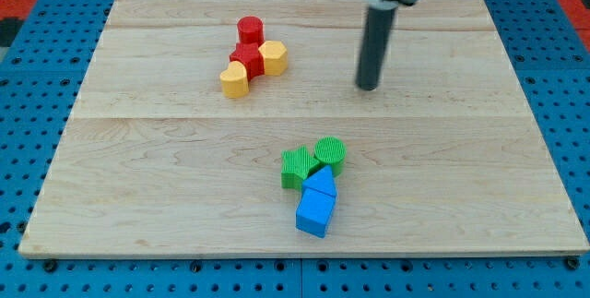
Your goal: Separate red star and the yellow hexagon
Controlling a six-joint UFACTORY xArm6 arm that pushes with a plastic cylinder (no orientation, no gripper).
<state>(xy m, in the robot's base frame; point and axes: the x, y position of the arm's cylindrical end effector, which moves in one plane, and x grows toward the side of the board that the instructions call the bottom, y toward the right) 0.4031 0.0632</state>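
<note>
The red star (pixel 246 58) lies in the upper left part of the wooden board (pixel 138 150). The yellow hexagon (pixel 273 57) touches its right side. A red cylinder (pixel 250 30) touches the star from above, and a second yellow block (pixel 235 81), rounded at one end, touches it at the lower left. My tip (pixel 368 86) rests on the board well to the right of this cluster, about a hundred pixels from the yellow hexagon and touching no block.
A second cluster sits low in the middle: a green star-like block (pixel 297 166), a green cylinder (pixel 330 153), a blue triangular block (pixel 321 184) and a blue block (pixel 313 212) below it. A blue pegboard (pixel 37 77) surrounds the board.
</note>
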